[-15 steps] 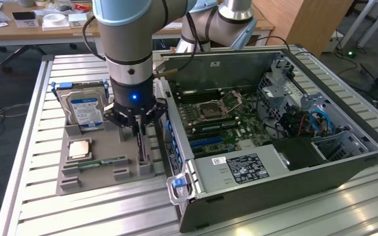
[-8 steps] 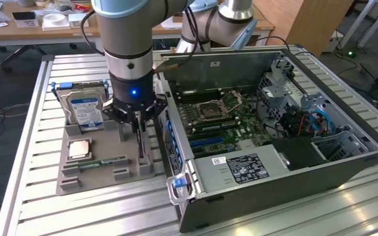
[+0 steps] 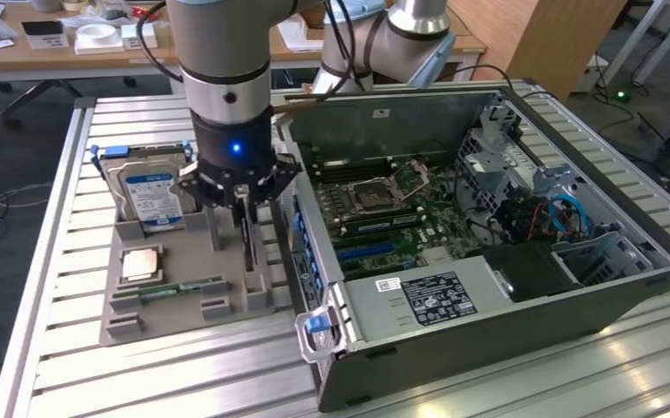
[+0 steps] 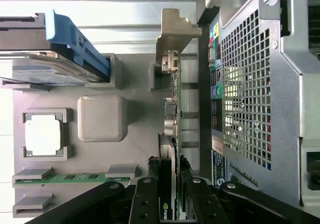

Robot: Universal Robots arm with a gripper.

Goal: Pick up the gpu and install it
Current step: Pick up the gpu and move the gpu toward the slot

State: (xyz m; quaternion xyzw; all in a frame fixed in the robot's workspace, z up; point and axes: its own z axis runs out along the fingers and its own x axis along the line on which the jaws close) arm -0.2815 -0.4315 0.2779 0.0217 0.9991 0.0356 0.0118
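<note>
The arm is down over the grey holder tray (image 3: pixel 195 315) on the bench (image 3: pixel 137 374), at the exterior view's left of the open computer case (image 3: pixel 521 322). The gripper (image 3: pixel 245 209) is clamped on the gpu (image 3: pixel 250 248), one finger on each face of the card near its upper edge. The card stands upright on edge, at the side of the tray nearest the case.

From the wrist view the gpu (image 4: pixel 172 134) shows edge-on, its silver end bracket at the far end and the two black fingers (image 4: pixel 145 201) pinching it. The case's meshed wall (image 4: pixel 250 109) runs just beside it. Whether the lower edge sits in its slot or has cleared it is hard to judge from here.

Elsewhere on the tray, the hard drive (image 3: pixel 149 196) with the blue-white label stands upright at the far corner. The square processor (image 3: pixel 143 264) lies flat in its pocket. The slim green memory stick (image 3: pixel 184 286) rests in its cradle just beside that. Inside the case the motherboard (image 3: pixel 393 209) lies exposed.
</note>
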